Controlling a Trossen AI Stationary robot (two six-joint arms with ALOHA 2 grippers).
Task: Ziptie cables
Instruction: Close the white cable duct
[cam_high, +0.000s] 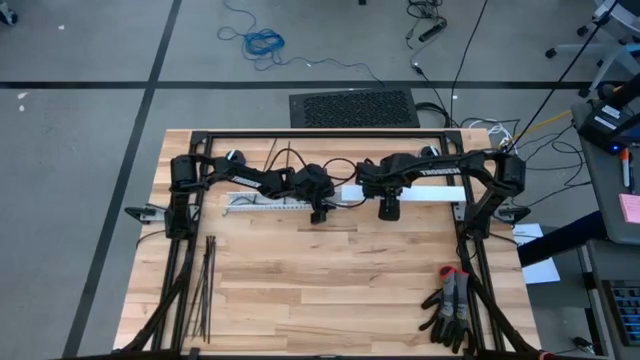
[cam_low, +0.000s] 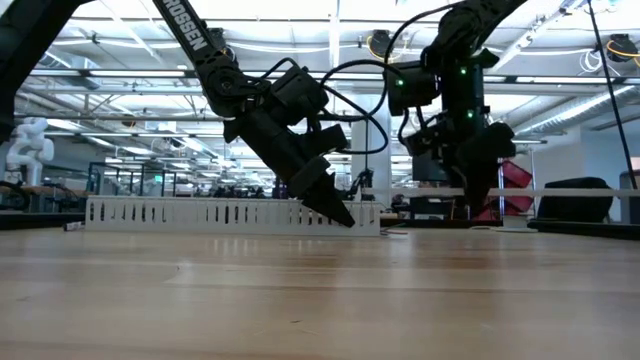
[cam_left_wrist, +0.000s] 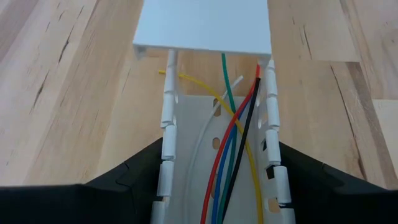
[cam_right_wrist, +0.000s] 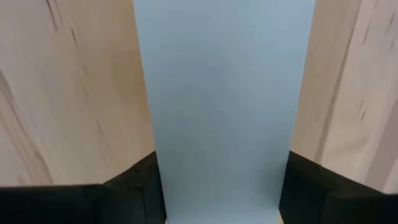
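Note:
A white slotted channel (cam_high: 262, 201) lies across the far middle of the table. Several thin coloured wires (cam_left_wrist: 233, 155) (red, blue, green, black, yellow, white) lie loose inside it, their ends splaying out of its open end. A flat white cover strip (cam_high: 420, 193) lies in line with the channel, to its right. My left gripper (cam_high: 320, 212) is at the channel's right end, and my right gripper (cam_high: 388, 210) is at the cover's left end. The black zipties (cam_high: 205, 285) lie flat in a straight bunch at the near left, untouched. My left gripper (cam_left_wrist: 219, 149) straddles the channel's right end, one finger (cam_left_wrist: 146, 168) against each outer slotted wall (cam_left_wrist: 166, 134). It comes slanting down from the left, along the channel, which rests on the table. My right gripper (cam_right_wrist: 221, 165) has the white cover (cam_right_wrist: 224, 93) between its fingers (cam_right_wrist: 134, 177), pinched across its width by the two long edges near its left end, and reaches in along the strip.
A pair of dark gloves (cam_high: 450, 305) with red cuffs lies at the near right. Arm frames run along the table's left, right and far edges. Bare wood spans the near middle. The low view shows the channel (cam_low: 200, 213) standing low on the table.

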